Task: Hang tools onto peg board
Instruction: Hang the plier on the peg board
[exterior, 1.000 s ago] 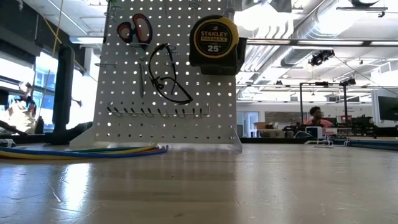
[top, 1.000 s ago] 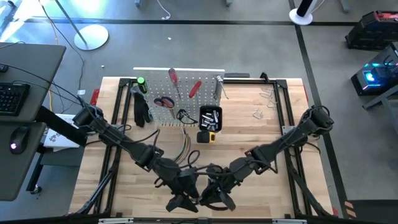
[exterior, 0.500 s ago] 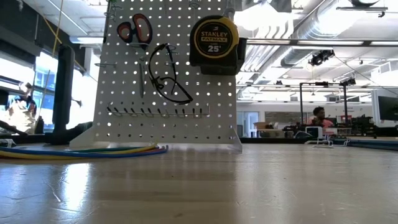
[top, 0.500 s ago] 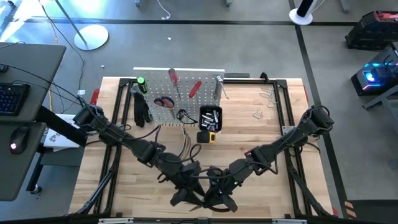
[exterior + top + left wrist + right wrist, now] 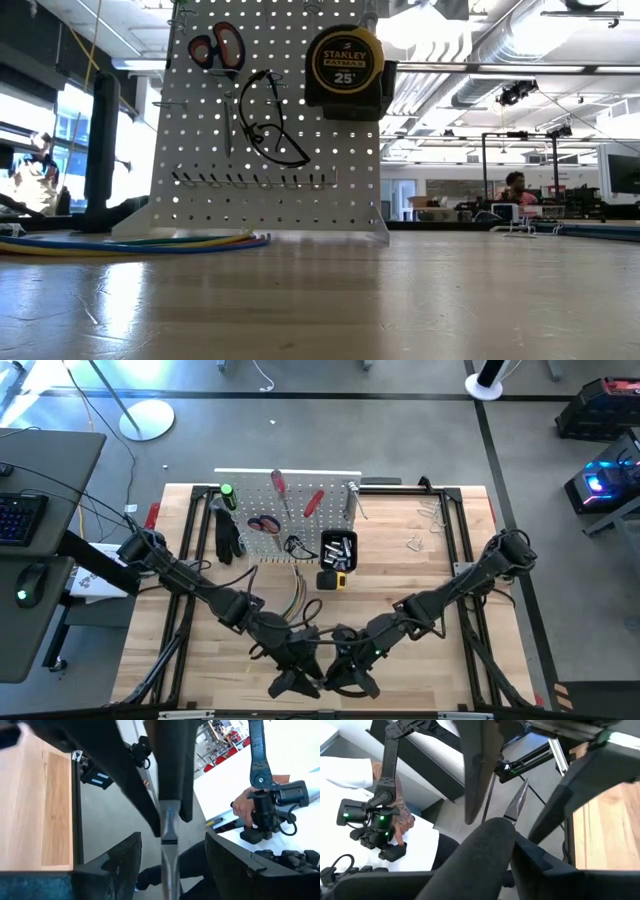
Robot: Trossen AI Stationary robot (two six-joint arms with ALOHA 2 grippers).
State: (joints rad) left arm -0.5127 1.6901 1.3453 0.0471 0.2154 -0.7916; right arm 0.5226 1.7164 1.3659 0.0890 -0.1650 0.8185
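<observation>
Both grippers meet at near table edge, far from peg board (image 5: 290, 515). Right gripper (image 5: 340, 682) pinches black-handled tool (image 5: 485, 850); its metal shaft (image 5: 169, 835) runs between spread left gripper (image 5: 296, 682) jaws.

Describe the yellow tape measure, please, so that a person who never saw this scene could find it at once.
Find the white peg board standing at the far side of the wooden table. In the low view, the tape measure hangs at the board's upper right corner. It is the only round yellow and black thing there, beside the black-framed glasses.
</observation>
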